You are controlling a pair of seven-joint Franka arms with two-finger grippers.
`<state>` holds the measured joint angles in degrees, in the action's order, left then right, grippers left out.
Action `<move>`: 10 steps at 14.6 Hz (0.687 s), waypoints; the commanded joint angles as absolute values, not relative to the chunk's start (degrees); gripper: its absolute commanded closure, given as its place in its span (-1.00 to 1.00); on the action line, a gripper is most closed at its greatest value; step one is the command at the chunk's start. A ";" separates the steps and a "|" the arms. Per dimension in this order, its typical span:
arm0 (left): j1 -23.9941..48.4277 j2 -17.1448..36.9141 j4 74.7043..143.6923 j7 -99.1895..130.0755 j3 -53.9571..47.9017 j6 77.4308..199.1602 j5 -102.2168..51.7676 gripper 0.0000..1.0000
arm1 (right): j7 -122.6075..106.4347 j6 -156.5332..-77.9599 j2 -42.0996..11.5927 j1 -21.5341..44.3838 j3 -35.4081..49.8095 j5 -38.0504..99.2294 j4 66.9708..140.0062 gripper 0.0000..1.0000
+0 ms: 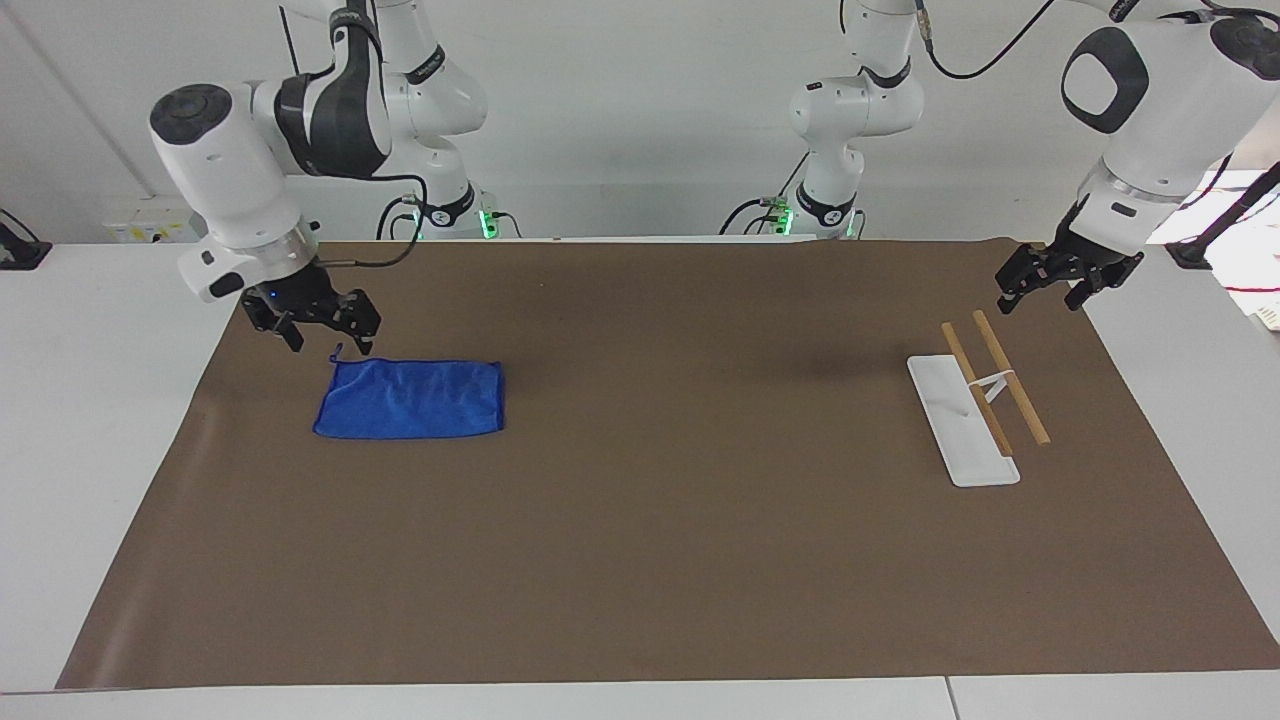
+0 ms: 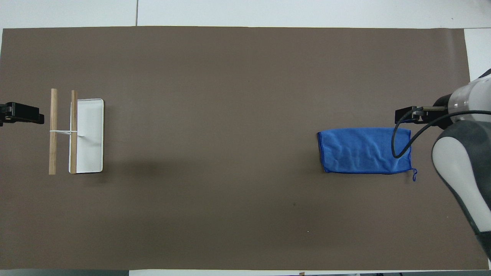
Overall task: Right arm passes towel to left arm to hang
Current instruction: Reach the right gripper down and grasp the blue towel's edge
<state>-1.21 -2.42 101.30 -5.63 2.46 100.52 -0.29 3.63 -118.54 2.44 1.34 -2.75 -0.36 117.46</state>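
The towel (image 1: 410,399) lies flat on the brown mat (image 1: 660,560) at the right arm's end of the table, corner loop (image 1: 337,352) on the side nearer the robots. The right gripper (image 1: 321,336) hangs low near the corner across the short edge from the loop, fingers spread and holding nothing. The left gripper (image 1: 1045,292) waits over the mat edge near the wooden-bar rack (image 1: 985,395) on its white tray (image 1: 950,425) (fingers apart, empty too).
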 commanded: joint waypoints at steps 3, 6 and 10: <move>-1.05 -3.43 102.22 -5.27 2.46 101.25 0.44 -1.00 | 3.51 -135.85 1.15 1.05 -2.64 0.17 130.50 -1.00; -1.05 -3.43 102.22 -5.27 2.46 101.25 0.44 -1.00 | 3.16 -138.77 0.87 0.88 -2.64 4.04 135.07 -1.00; -0.97 -3.43 102.22 -5.27 2.46 101.25 0.44 -1.00 | 1.50 -145.45 1.23 0.61 -2.64 4.13 139.74 -1.00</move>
